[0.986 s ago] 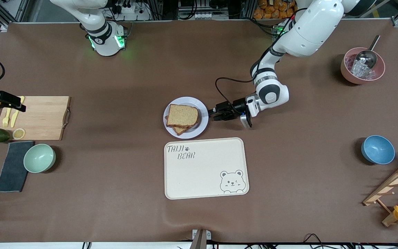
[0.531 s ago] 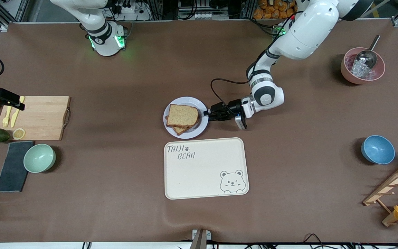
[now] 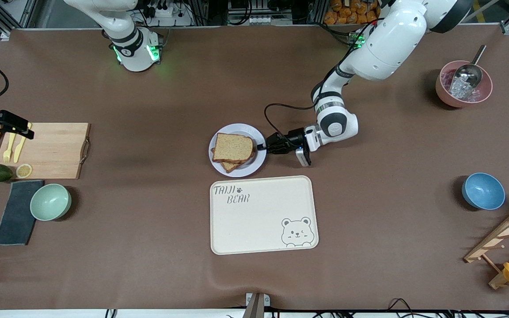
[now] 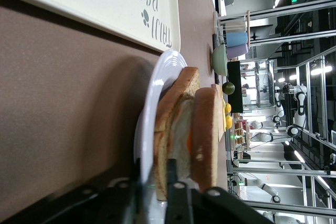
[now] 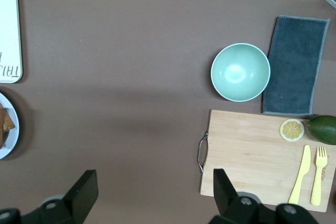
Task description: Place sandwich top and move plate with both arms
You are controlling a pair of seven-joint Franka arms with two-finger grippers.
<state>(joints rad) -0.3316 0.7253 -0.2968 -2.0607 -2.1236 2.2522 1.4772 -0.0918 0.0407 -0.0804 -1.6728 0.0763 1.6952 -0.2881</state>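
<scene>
Since earlier, left gripper [image 3: 263, 147] reached plate [image 3: 259, 134] rim — clamped (fingertips hidden); right gripper [image 5: 152, 192] open.

Tray [image 3: 263, 215]: you see it cream (bear drawing)
Cutting board [image 3: 49, 150]: yellow knife [image 3: 21, 142], fork [image 3: 9, 149]
Green bowl [image 3: 51, 202]: beside grey cloth [image 3: 16, 212]

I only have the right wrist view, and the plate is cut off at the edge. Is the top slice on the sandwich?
Observer: Yes, the sandwich top lies on the lower slice on the plate.
Operator: Where's the left gripper?
Observer: The left gripper is at the plate's rim, fingers closed on it.
Operator: And the right arm?
Observer: The right gripper waits open over the cutting board, at the right arm's end of the table.
</scene>
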